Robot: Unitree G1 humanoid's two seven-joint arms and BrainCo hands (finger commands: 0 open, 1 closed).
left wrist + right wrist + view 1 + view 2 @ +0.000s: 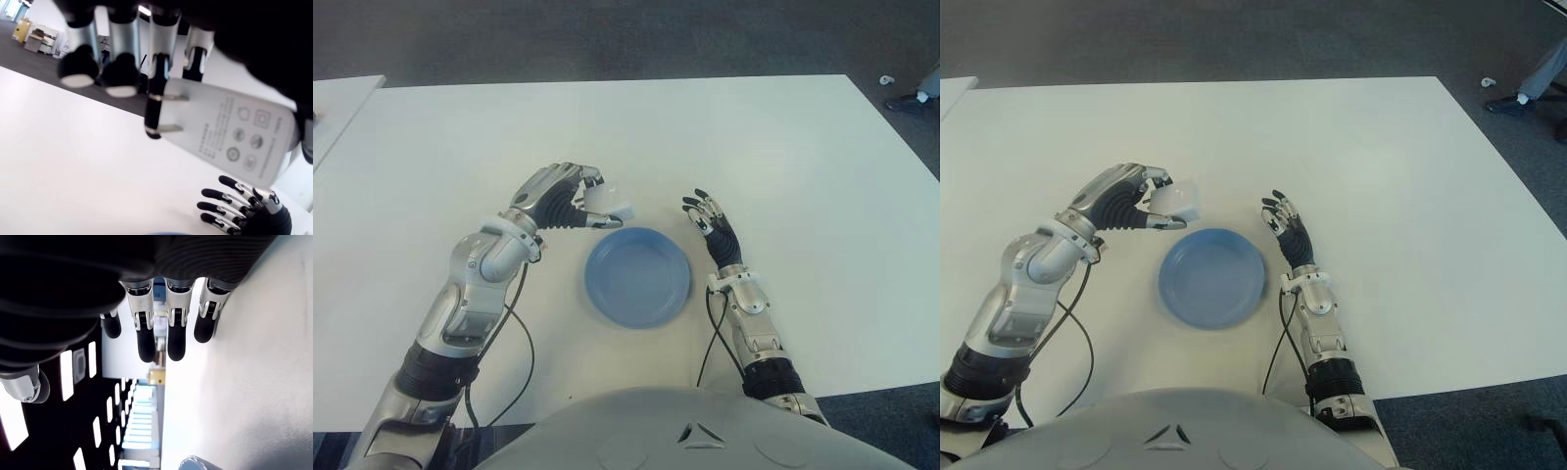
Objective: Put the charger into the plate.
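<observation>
My left hand (579, 201) holds a white charger (610, 207) in its curled fingers, raised above the white table (754, 137) just beyond the far left rim of the plate. In the left wrist view the charger (230, 139) shows its two metal prongs and printed label, pinched between fingers and thumb. The blue plate (637, 276) sits on the table in front of me with nothing in it. My right hand (709, 221) shows to the right of the plate, fingers extended and holding nothing.
A second white table (337, 103) shows at the far left. Someone's shoes (913, 96) stand on the dark carpet at the far right. Black cables (519, 323) trail from my left arm over the table's near edge.
</observation>
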